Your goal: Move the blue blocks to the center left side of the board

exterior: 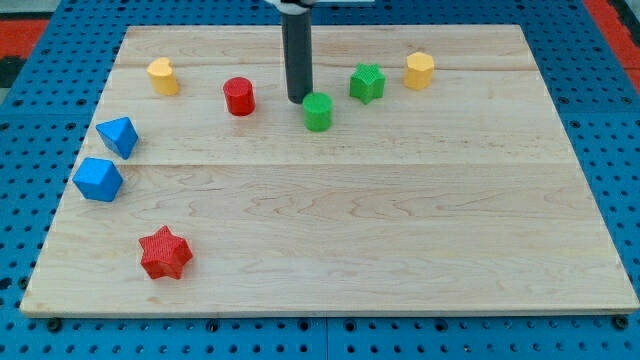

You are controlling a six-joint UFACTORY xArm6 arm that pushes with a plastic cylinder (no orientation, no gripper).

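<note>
While both blue blocks point(117, 136) point(98, 179) already sit at the desk's point(400, 250) centre-left edge, one just behind the other, my tip point(298, 99) rests far off, just left of the green cylinder point(318, 112). Tool: a bare rod, nothing to open, close or grip. Judged: blocks light, rigid, faceted; push on a flat face or they may twist. Wood smooth, level; left edge close, little overrun room.
</note>
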